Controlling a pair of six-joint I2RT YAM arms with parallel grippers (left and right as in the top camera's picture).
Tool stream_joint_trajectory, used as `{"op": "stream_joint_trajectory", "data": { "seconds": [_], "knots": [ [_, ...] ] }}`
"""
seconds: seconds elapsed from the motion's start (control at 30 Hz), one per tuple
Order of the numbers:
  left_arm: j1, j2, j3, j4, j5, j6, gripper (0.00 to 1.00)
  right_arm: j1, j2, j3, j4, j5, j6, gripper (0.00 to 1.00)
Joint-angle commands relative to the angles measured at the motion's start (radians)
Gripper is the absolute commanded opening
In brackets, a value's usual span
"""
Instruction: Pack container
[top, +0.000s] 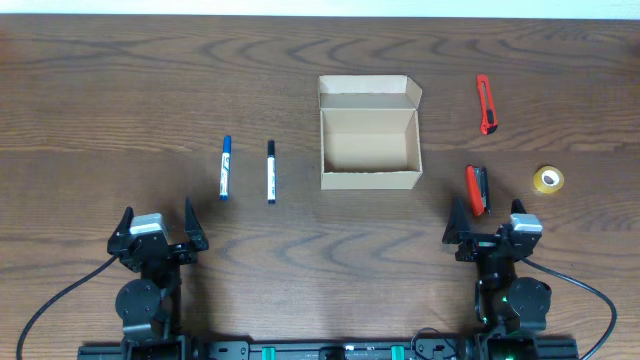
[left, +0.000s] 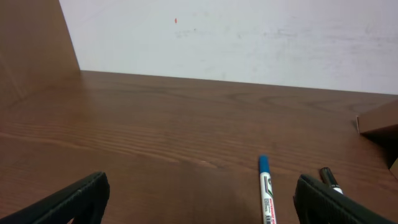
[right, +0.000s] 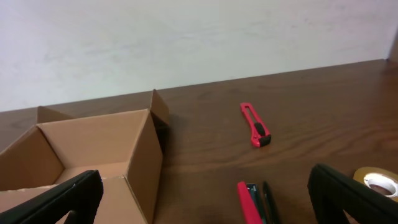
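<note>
At the near edge of the wooden tabletop both arms sit low. The left pincer has its two fingers spread wide and grips nothing; in its own wrist view only bare wood and a blue marker lie between the dark fingertips. The right pincer is spread just as wide and likewise has hold of nothing.

Just beyond the left pincer lie two markers, side by side but apart, both pointing away from the robot: a blue marker on the left and a black marker to its right (the left wrist view shows the blue cap and only the tip of the black one). Right ahead of the right pincer, reaching almost between its fingers, lies a red-and-black stapler, and to the right of that a yellowish tape roll lies flat.

The container stands near the middle of the tabletop, between the black marker and the stapler and touching neither. It is open, its flap lid raised at the far side, and its inside shows bare cardboard.

Farther back, to the right of the container's far corner, a slim red cutter lies on the wood. A pale wall rises behind the tabletop.
</note>
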Motion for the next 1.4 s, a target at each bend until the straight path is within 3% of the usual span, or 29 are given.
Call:
{"op": "stream_joint_trajectory", "data": {
  "seconds": [0.0,0.1,0.37,0.5,0.6,0.77,1.07,1.27,1.37],
  "knots": [
    [0.006,-0.006,-0.022,-0.037,-0.004,-0.011,0.95,-0.003,0.011,-0.002,-0.002,0.056,0.017,0.99],
    [0.006,-0.006,-0.022,-0.037,-0.004,-0.011,0.95,-0.003,0.023,-0.002,0.008,0.126,0.017,0.99],
    [0.006,-0.006,-0.022,-0.037,-0.004,-0.011,0.95,-0.003,0.095,0.014,-0.008,0.051,0.018,0.99],
    [0.006,-0.006,-0.022,-0.037,-0.004,-0.011,0.95,-0.003,0.150,0.100,-0.052,0.050,0.009,0.99],
    [0.006,-0.006,-0.022,-0.037,-0.004,-0.011,0.95,-0.003,0.213,0.217,-0.144,0.066,-0.090,0.99],
    [0.006,-0.006,-0.022,-0.037,-0.005,-0.011,0.95,-0.003,0.400,0.440,-0.304,0.127,-0.103,0.99],
    [0.006,-0.006,-0.022,-0.037,-0.004,-0.011,0.95,-0.003,0.945,0.844,-0.664,0.415,-0.122,0.99],
    [0.006,-0.006,-0.022,-0.037,-0.004,-0.011,0.95,-0.003,1.201,1.051,-0.816,0.401,-0.151,0.99],
    [0.006,-0.006,-0.022,-0.037,-0.004,-0.011,0.95,-0.003,1.220,1.101,-0.827,0.235,-0.164,0.99]
  ]
}}
